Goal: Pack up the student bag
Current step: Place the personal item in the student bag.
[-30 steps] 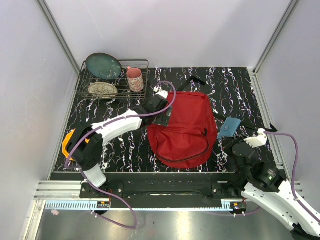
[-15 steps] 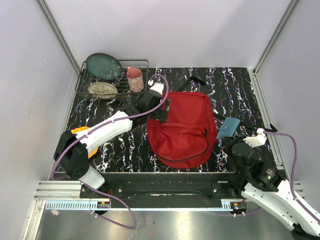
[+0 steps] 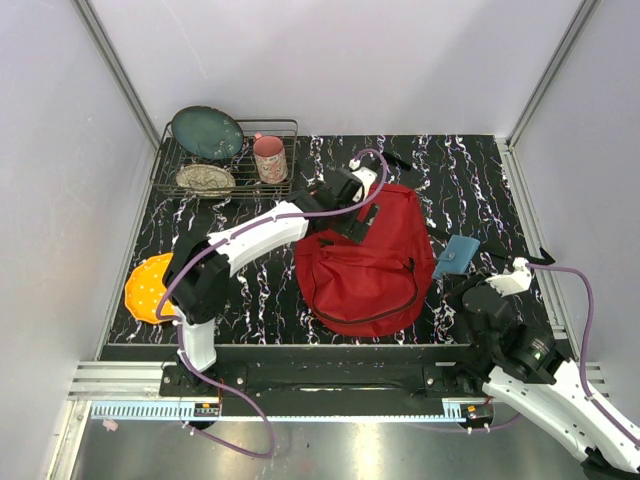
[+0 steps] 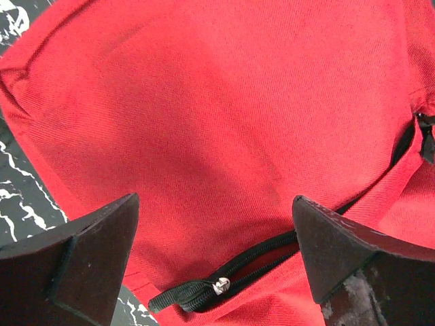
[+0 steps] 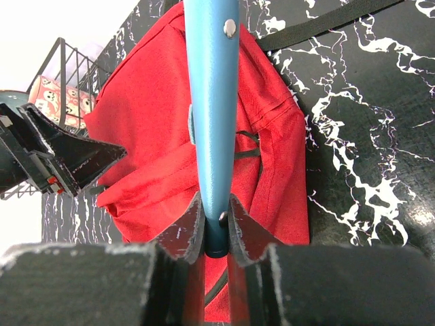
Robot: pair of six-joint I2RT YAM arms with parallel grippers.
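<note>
Left end effector (image 4: 215, 204) gapes; right end effector (image 5: 216, 216) grips.

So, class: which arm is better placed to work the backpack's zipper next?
Probably left. The left hand, open, hangs over the red backpack, zipper pull close by. The right hand is shut on a blue wallet, off the bag's side.

Marbled table (image 3: 470, 175): student bag (image 3: 375, 262), rack (image 3: 240, 186), orange plate (image 3: 148, 288)

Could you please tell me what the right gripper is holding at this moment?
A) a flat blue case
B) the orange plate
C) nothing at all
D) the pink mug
A: in the right wrist view the right gripper is closed on one end of the flat blue case, with the red student bag behind it.
</note>
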